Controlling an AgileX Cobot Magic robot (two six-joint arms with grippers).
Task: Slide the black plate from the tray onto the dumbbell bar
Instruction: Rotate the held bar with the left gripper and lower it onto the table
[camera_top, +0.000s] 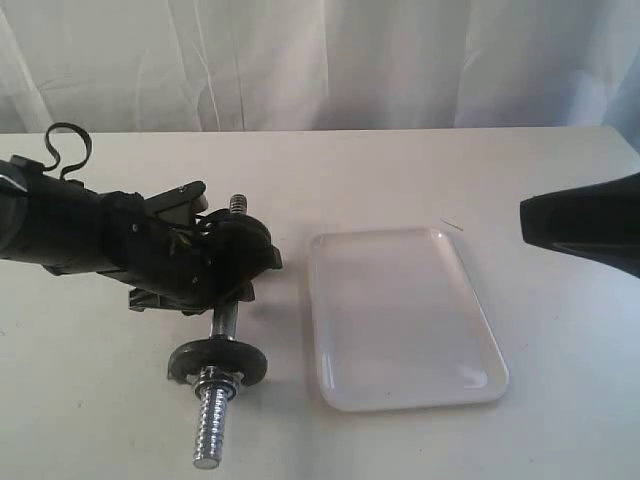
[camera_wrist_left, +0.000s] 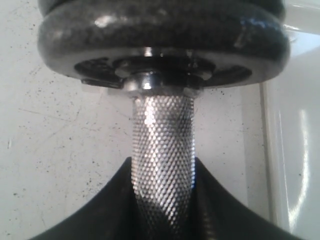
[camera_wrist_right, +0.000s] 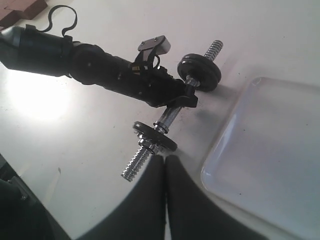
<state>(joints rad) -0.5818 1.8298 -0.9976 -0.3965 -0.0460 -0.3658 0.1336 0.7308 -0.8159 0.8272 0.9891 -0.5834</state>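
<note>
The chrome dumbbell bar (camera_top: 224, 318) lies on the table left of the white tray (camera_top: 400, 320), one threaded end pointing at the front edge. My left gripper (camera_top: 232, 288) is shut on the bar's knurled middle (camera_wrist_left: 162, 135). One black disc (camera_top: 217, 356) sits near the front threaded end. A thicker black disc (camera_wrist_right: 200, 72) sits at the far end. In the left wrist view, two black discs (camera_wrist_left: 160, 45) are stacked against a collar. Nothing shows in the tray (camera_wrist_right: 270, 145). My right gripper (camera_top: 527, 225) hovers right of the tray, shut and holding nothing (camera_wrist_right: 165, 161).
A white curtain hangs behind the light speckled table (camera_top: 90, 400). The left arm's black body and cable loop (camera_top: 65, 150) stretch in from the left edge. The tray's rim (camera_wrist_left: 295, 150) runs close beside the bar.
</note>
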